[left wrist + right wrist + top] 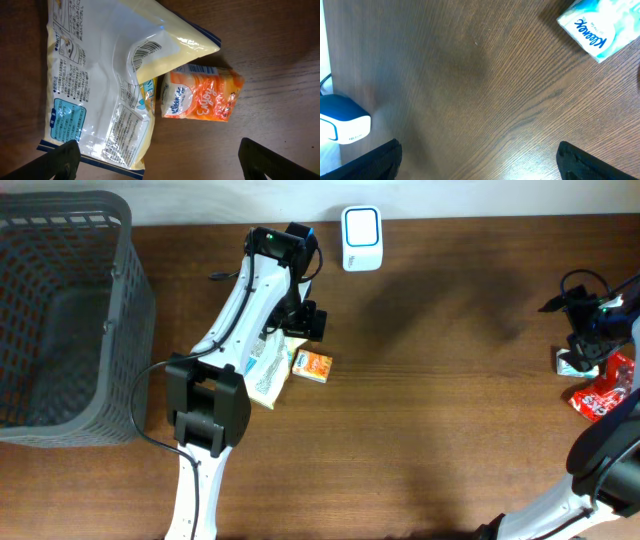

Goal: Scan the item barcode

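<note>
- Wood-grain brown table [450,430] carries everything; a white barcode scanner [361,238] with a blue-rimmed window stands at its far edge and serves as the landmark below.
- Nearer the robot than the scanner and a little to its left lies a pale yellow-and-white snack bag [95,95], flat with its printed back up. A barcode [147,52] shows on the crumpled upper part of the bag.
- Just beside the bag, on the side towards the scanner, lies an orange Kleenex tissue pack [200,95]. The bag's folded corner reaches over one end of it.
- The left gripper [157,150] hangs over these two items, on the near-left side of the scanner. Its fingers [60,162] are spread wide and hold nothing, with the bag's lower edge and bare table between them.
- Far to the right of the scanner, at the table's right edge, lies a blue-and-white Kleenex pack [595,27], and a red packet [603,395] lies just beside it on the robot's side.
- The right gripper [480,152] hangs near the blue-and-white pack, well apart from the scanner. Its fingers [592,162] are also spread wide and hold nothing, with only bare wood below them.
- Far to the left of the scanner stands a grey plastic mesh basket [135,300].
</note>
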You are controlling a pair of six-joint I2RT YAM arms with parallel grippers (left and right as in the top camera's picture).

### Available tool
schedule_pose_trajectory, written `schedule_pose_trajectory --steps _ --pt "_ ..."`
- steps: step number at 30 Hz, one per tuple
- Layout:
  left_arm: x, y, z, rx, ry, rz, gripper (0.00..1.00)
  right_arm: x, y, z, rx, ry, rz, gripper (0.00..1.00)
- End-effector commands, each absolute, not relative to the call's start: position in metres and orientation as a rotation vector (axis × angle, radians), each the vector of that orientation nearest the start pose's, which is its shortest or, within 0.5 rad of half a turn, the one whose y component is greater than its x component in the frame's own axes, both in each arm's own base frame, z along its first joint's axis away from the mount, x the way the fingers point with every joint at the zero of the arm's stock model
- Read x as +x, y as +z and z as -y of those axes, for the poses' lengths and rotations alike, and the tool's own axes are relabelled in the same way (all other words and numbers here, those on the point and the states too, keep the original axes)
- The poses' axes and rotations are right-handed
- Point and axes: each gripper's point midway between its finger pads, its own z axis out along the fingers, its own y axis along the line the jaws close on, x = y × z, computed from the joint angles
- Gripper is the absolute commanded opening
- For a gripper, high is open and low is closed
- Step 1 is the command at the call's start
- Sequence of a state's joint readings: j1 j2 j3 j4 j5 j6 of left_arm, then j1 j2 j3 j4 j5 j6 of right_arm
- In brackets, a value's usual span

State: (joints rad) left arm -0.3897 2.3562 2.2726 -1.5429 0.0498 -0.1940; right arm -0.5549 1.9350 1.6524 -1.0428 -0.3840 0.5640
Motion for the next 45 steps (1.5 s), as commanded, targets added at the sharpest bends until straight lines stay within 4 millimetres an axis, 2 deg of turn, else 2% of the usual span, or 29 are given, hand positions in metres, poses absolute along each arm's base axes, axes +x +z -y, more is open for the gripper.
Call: schedule_pose_trajectory --steps 1,11,15,21,24,32,45 --pt "0.409 0.096 0.176 0.329 -0.076 -3.178 0.99 0.394 0.122 0.165 1.437 0.561 -2.462 0.98" --pt "0.406 0.096 0.177 0.331 -0.086 -3.187 0.99 0.394 0.122 0.165 1.437 0.562 -2.462 0.99" --pt "0.398 0.098 0.192 0.462 -0.221 -3.191 0.99 0.394 0.122 0.165 1.437 0.562 -2.462 0.98" --pt "0.386 0.099 0.189 0.531 -0.202 -3.228 0.99 0.394 0.122 0.165 1.437 0.562 -2.462 0.98" --pt "0.394 0.097 0.184 0.534 -0.137 -3.199 0.99 0.394 0.122 0.165 1.437 0.561 -2.462 0.98" --pt "0.417 0.097 0.194 0.508 -0.174 -3.099 0.99 0.394 0.122 0.165 1.437 0.561 -2.462 0.98" --pt "0.408 0.097 0.192 0.482 -0.174 -3.145 0.99 0.394 0.122 0.165 1.437 0.561 -2.462 0.99"
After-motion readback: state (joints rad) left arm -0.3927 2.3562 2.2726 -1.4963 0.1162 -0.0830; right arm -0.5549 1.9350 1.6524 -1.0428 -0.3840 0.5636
